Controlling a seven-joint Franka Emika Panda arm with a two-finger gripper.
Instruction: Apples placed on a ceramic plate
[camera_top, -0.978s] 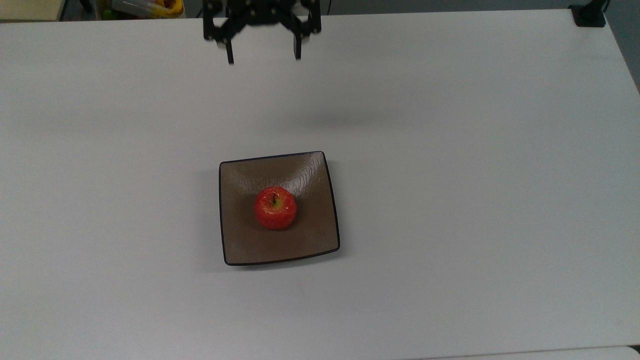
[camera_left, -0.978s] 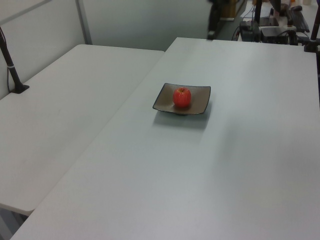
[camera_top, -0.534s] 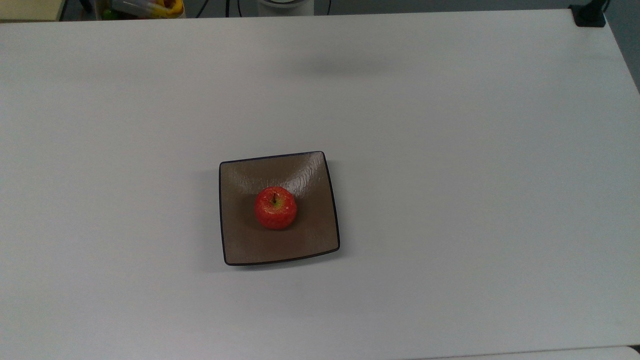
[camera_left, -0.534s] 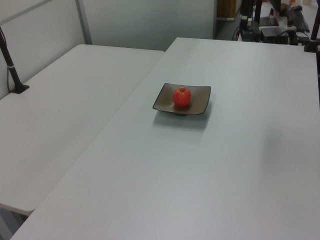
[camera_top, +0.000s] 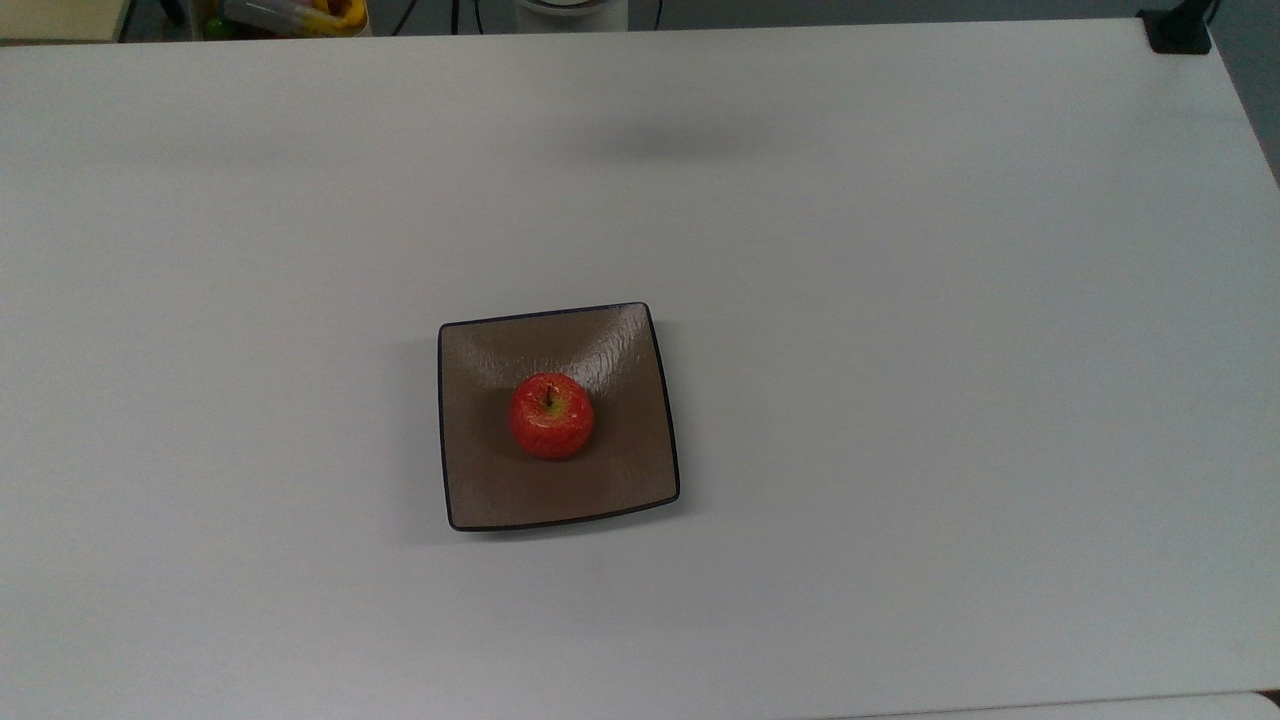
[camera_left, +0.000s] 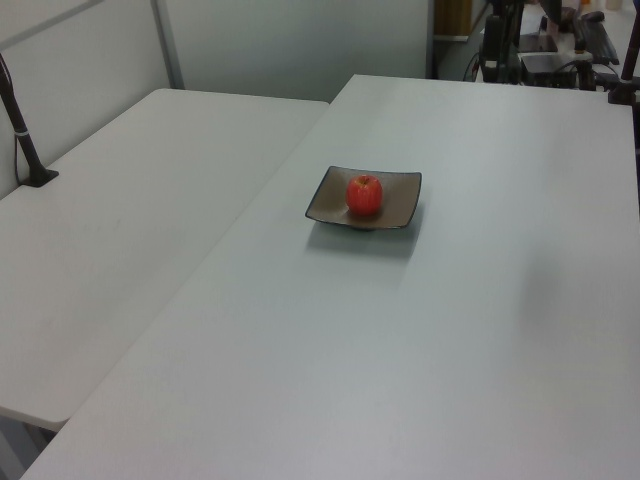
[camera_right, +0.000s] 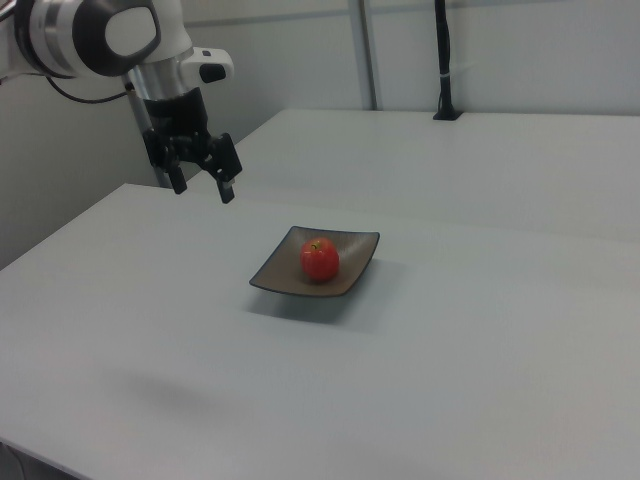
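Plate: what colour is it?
Glossy brown with a thin dark rim. The ceramic plate shows best in the top view.

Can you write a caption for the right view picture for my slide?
A red apple sits in the middle of a square brown plate while the robot's open claw hangs empty above the table.

Small round red apple (camera_top: 551, 416), yellowish around its short brown stem, upright with stem upward, resting at the centre of a square glossy brown ceramic plate (camera_top: 620, 470). The plate has rounded corners, a thin dark rim and a slightly dished centre, and lies flat.
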